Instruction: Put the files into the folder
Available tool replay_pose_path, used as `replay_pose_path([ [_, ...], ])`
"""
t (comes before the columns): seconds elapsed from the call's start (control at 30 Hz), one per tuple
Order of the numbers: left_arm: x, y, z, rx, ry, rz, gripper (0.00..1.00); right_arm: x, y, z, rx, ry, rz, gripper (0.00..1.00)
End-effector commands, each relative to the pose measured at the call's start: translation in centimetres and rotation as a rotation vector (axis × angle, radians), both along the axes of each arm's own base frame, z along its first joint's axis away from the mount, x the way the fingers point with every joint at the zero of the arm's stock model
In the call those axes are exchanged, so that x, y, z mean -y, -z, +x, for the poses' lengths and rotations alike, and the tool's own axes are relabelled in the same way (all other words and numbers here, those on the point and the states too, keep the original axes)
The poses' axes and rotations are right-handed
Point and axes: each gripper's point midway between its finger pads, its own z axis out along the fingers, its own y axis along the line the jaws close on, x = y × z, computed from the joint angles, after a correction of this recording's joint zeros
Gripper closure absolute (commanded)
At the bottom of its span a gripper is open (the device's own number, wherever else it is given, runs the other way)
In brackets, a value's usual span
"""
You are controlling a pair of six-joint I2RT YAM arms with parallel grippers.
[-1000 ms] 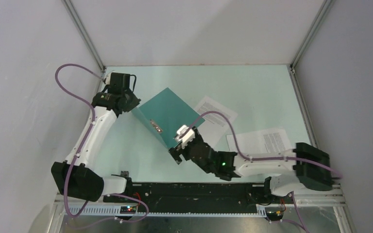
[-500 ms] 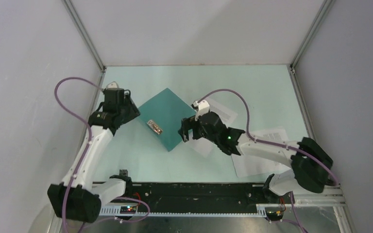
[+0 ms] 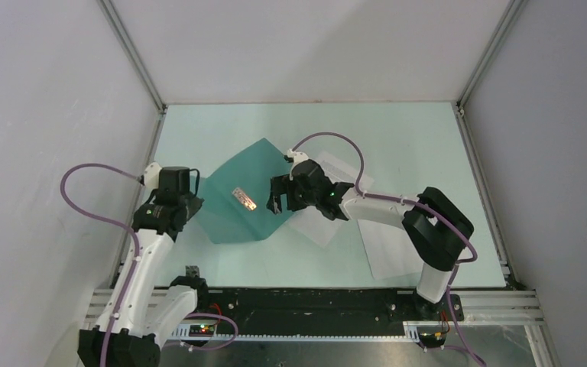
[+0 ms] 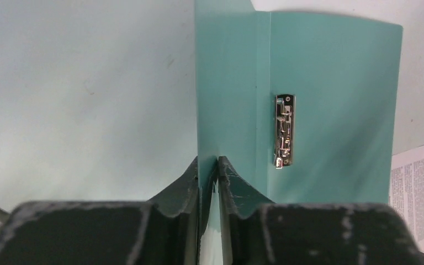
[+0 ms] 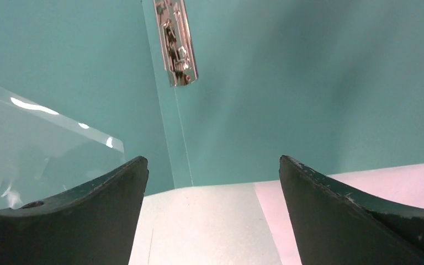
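Observation:
The teal folder [image 3: 256, 172] lies open at the table's left middle, with its metal clip [image 3: 244, 199] on the spine. My left gripper [image 3: 195, 206] is shut on the edge of the folder's translucent front cover [image 4: 232, 83] and holds it swung out to the left. My right gripper [image 3: 274, 204] is open and empty, just above the near edge of the folder's back leaf [image 5: 309, 83], right of the clip [image 5: 175, 44]. One white sheet [image 3: 338, 171] lies under the right arm, touching the folder. A second sheet [image 3: 390, 248] lies nearer, at the right.
The metal frame posts [image 3: 134, 57] and white walls close in the table at the back and sides. The right arm's purple cable [image 3: 329, 138] loops above the first sheet. A black rail [image 3: 313, 302] runs along the near edge.
My left gripper has pulled the front cover toward the near left, and the folder now lies open. My right gripper has moved down and slightly back over the folder's back leaf.

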Motion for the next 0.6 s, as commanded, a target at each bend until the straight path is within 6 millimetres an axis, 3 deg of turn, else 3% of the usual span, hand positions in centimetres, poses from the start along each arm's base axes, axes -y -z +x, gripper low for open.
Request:
replay_pose_path([
  [0.0,0.4,-1.3,3.1,0.156,0.076,0.018,0.85,-0.3,-1.4,0.9,-0.021,0.015,0.042,0.08],
  [0.13,2.7,-2.4,6.1,0.287,0.235,-0.042,0.91,0.9,-1.3,2.1,-0.025,0.045,0.028,0.08],
  [0.27,6.6,-3.2,8.6,0.348,0.47,-0.138,0.92,1.7,-1.3,3.0,-0.022,0.064,0.024,0.08],
  [0.4,7.4,-2.1,10.0,0.297,0.553,-0.162,0.92,2.2,-0.8,3.6,-0.028,0.078,0.017,0.08],
  [0.47,5.8,-1.1,10.2,0.265,0.48,-0.196,0.75,2.1,-0.6,3.7,-0.032,0.076,0.02,0.08],
  [0.5,4.6,-0.5,9.9,0.241,0.427,-0.207,0.56,2.1,-0.5,3.7,-0.033,0.076,0.022,0.08],
  [0.53,3.7,-0.2,9.7,0.226,0.372,-0.208,0.47,2.0,-0.4,3.7,-0.036,0.074,0.022,0.08],
  [0.57,2.6,0.1,8.9,0.193,0.32,-0.203,0.26,1.8,-0.3,3.5,-0.038,0.069,0.021,0.08],
])
